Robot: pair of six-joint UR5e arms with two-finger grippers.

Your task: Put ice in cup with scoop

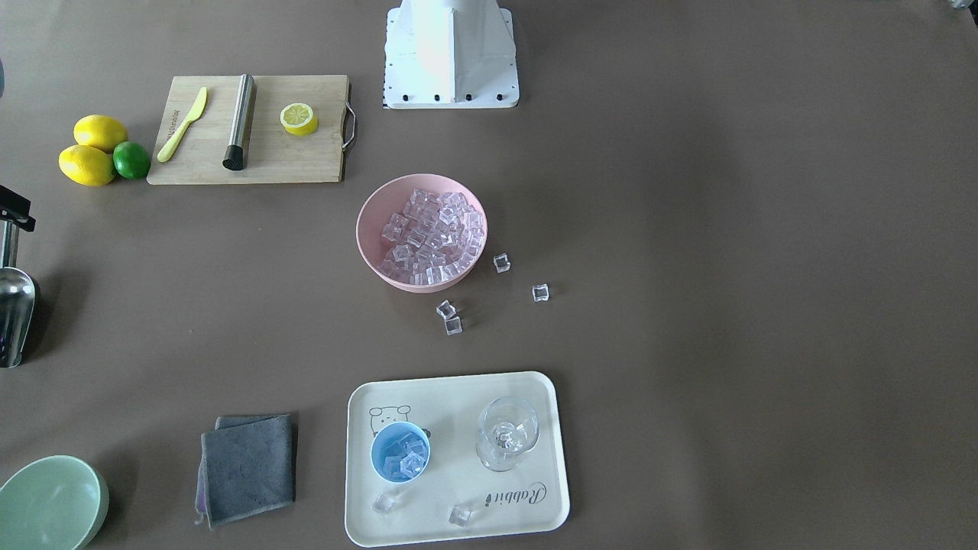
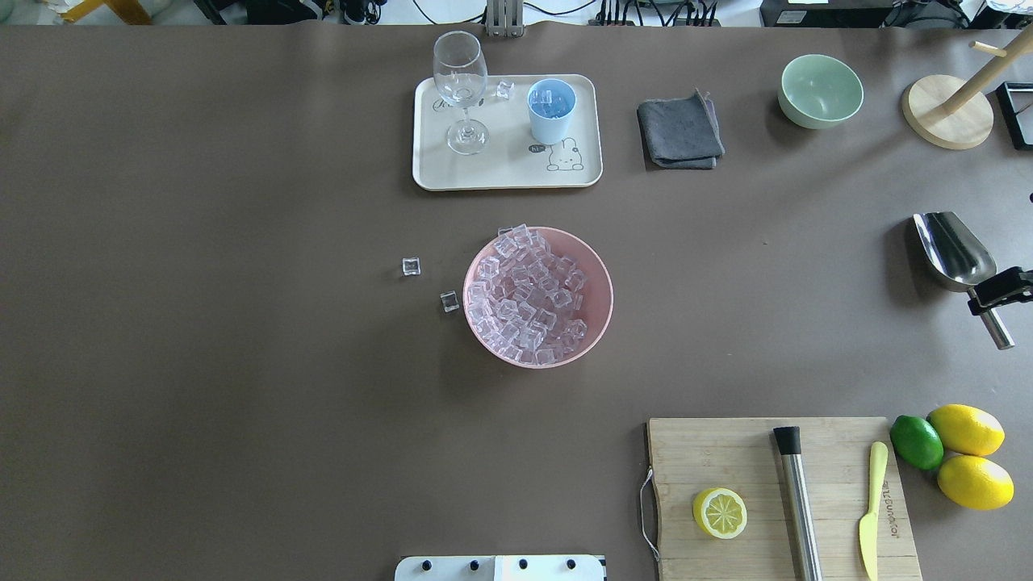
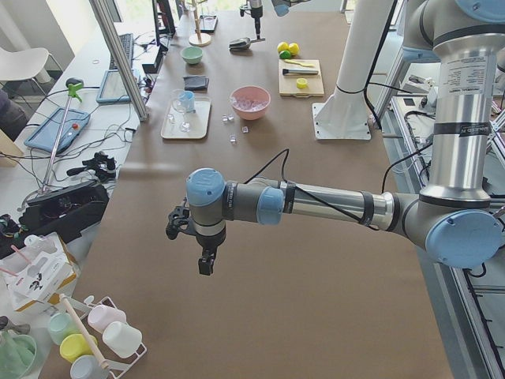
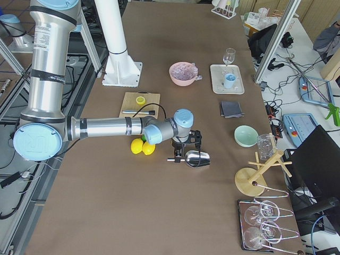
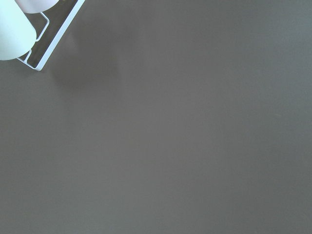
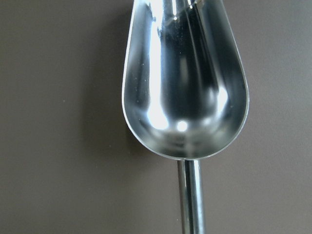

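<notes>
The right gripper (image 2: pixel 1001 292) is around the scoop (image 2: pixel 952 252) handle, far from the pink bowl (image 2: pixel 607 278), on the robot's right. The scoop is empty. The cup (image 2: pixel 551 113), past the bowl, has ice (image 2: pixel 550 100) inside. I cannot tell whether the left gripper (image 3: pixel 205 267) is open or closed.

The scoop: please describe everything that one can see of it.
The scoop is shiny stainless steel: a deep rounded trough, empty in the right wrist view, and a thin cylindrical handle. It is far on the robot's right of the table, well apart from the pink bowl, its mouth pointing away from the robot. The right gripper straddles the handle; whether it clamps, or whether the scoop rests on the table, I cannot tell.
</notes>
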